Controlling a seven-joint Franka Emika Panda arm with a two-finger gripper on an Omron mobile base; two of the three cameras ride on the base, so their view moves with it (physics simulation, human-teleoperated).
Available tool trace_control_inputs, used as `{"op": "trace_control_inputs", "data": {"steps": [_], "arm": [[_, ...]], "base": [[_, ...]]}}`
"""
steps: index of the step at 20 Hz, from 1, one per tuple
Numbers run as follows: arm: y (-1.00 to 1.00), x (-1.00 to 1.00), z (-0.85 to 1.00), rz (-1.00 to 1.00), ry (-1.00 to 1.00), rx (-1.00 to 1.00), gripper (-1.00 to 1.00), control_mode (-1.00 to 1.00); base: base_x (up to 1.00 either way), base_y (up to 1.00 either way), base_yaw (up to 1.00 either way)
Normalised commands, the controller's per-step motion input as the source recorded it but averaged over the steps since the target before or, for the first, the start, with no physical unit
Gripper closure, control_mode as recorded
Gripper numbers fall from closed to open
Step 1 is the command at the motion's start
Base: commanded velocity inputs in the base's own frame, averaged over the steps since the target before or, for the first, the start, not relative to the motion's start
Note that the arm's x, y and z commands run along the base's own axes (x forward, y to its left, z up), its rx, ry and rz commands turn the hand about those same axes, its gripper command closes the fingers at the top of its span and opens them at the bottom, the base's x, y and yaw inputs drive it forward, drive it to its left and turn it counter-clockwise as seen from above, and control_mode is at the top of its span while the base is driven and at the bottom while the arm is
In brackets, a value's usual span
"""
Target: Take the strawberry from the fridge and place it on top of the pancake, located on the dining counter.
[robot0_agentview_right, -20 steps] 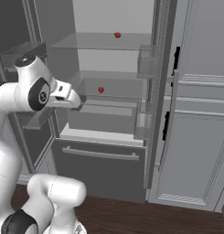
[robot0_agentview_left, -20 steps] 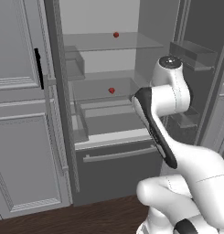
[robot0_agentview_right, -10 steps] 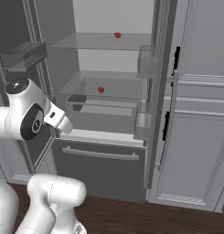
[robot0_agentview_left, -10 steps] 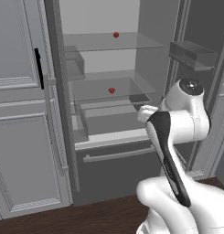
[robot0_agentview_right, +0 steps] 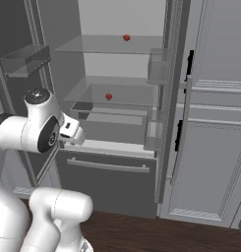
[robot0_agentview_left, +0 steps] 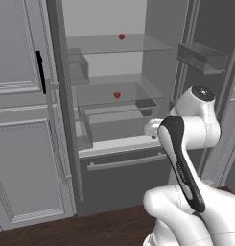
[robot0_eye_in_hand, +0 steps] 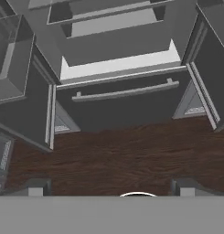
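At the far left stand light grey panelled cabinets [robot0_agentview_left: 16, 144] with raised matte frames and a short black handle [robot0_agentview_left: 41, 72]. Right of them the fridge [robot0_agentview_left: 114, 120] stands open, a tall dark grey box with smooth flat walls. Clear glass shelves [robot0_agentview_left: 116, 45] cross its inside, thin and see-through. Two small red round berries lie in it: one strawberry [robot0_agentview_left: 122, 36] sits on the upper shelf towards the back, and a second strawberry [robot0_agentview_left: 117, 95] sits on the shelf below. Under the shelves a pale ledge runs across, and below that the dark bottom drawer [robot0_agentview_left: 123, 178] carries a long light grey bar handle [robot0_eye_in_hand: 125, 93]. The open right door holds a clear bin [robot0_agentview_left: 203, 56]. The floor [robot0_eye_in_hand: 127, 155] in front is dark brown wood with a streaked grain.

The glossy white arm [robot0_agentview_left: 186, 144] with its dark elbow band is folded low in front of the drawer. The gripper [robot0_eye_in_hand: 111, 188] points down at the floor and the drawer front, jaws spread wide with nothing between them; one dark blunt fingertip [robot0_eye_in_hand: 35, 187] shows at each side.

Compared with a second ago, the arm's upper joint has dropped and swung right, away from the shelves, while both berries lie where they were.
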Motion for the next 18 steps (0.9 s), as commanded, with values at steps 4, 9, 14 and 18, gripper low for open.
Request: {"op": "trace_control_inputs", "data": {"steps": [4, 9, 14, 18], "arm": [[0.0, 0.0, -0.13, 0.08, 0.07, -0.26, -1.0, -1.0], [0.0, -0.06, -0.15, 0.01, 0.02, -0.04, -1.0, -1.0], [0.0, 0.0, 0.0, 0.0, 0.0, 0.0, -1.0, -1.0], [0.0, 0.0, 0.0, 0.0, 0.0, 0.0, -1.0, -1.0]], "base": [[0.0, 0.0, 0.0], [0.0, 0.0, 0.0], [0.0, 0.0, 0.0], [0.0, 0.0, 0.0]]}}
